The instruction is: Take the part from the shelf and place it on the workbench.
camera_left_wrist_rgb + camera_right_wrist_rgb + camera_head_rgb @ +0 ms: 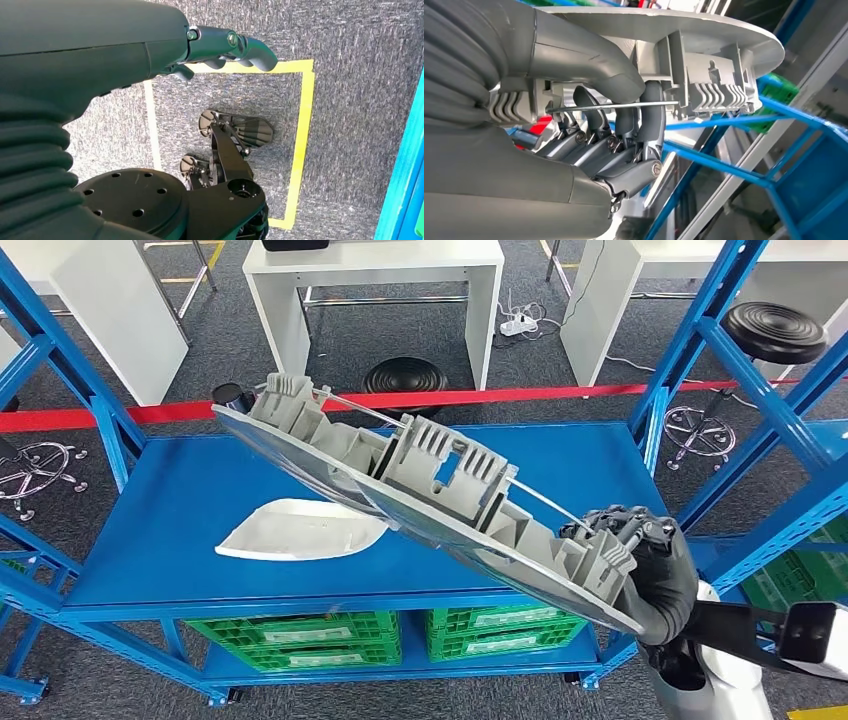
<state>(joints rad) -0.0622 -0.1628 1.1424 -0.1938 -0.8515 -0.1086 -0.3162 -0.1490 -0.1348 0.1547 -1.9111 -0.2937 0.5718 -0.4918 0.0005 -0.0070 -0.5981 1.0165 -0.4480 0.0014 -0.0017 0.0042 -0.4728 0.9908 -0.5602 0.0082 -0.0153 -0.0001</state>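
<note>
The part [430, 502], a long grey plastic piece with ribbed clips along its back, is in the air above the blue shelf [180, 530], slanting from upper left down to lower right in the head view. The right hand [645, 565] grasps its lower end; in the right wrist view the fingers [644, 112] wrap the ribbed back and the thumb lies over the same side. The left hand [227, 47] hangs beside the body over the carpet, holding nothing, fingers slightly curled.

A white shell [300, 530] lies on the shelf under the raised part, apart from it.

By my reading, the pick-up is done and the carry is in hand: the part is clear of the shelf deck. The next move calls for a turn toward the workbench, watching that the long free end clears the blue uprights [700, 350], then lowering it flat onto the surface before letting go. Which of the white tables behind is the workbench, I cannot tell.
</note>
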